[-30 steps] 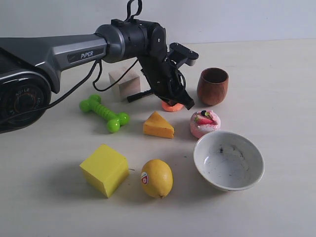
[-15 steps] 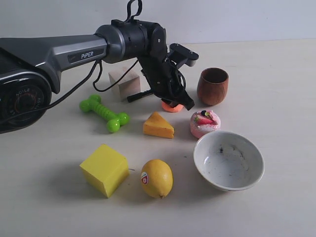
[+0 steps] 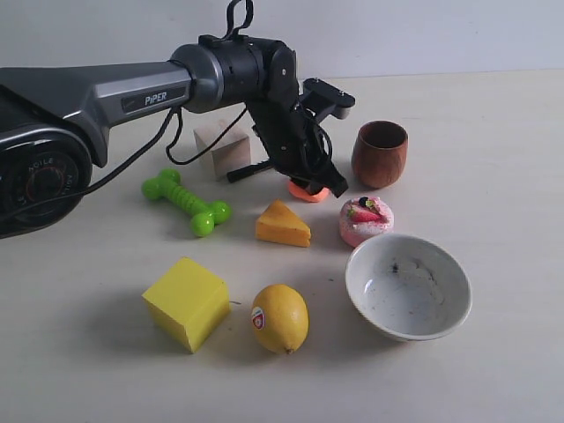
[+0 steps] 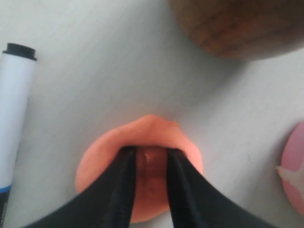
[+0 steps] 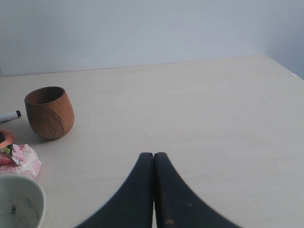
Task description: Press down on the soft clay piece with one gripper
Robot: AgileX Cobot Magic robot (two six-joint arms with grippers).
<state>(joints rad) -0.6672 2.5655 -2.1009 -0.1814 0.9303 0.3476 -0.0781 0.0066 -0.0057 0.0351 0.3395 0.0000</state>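
The soft clay piece (image 3: 306,191) is a flat salmon-orange disc on the table between the wooden block and the brown cup. My left gripper (image 3: 322,186) points down onto it from the PiPER arm. In the left wrist view the gripper (image 4: 151,151) has its two black fingers a little apart, and their tips are sunk into the clay (image 4: 152,129), which bulges round them. My right gripper (image 5: 153,154) is shut with nothing in it, well above bare table away from the clay, whose edge (image 5: 2,137) just shows.
A brown wooden cup (image 3: 380,154) stands close beside the clay, with a pink strawberry cake (image 3: 366,220) and a cheese wedge (image 3: 282,224) nearer the front. A white marker (image 4: 14,118) lies by the clay. A bowl (image 3: 441,322), a lemon (image 3: 280,317), a yellow cube (image 3: 186,302), a green bone (image 3: 185,201) and a wooden block (image 3: 222,146) are spread around.
The left gripper's fingers have opened a little on the clay. Nothing else has moved.
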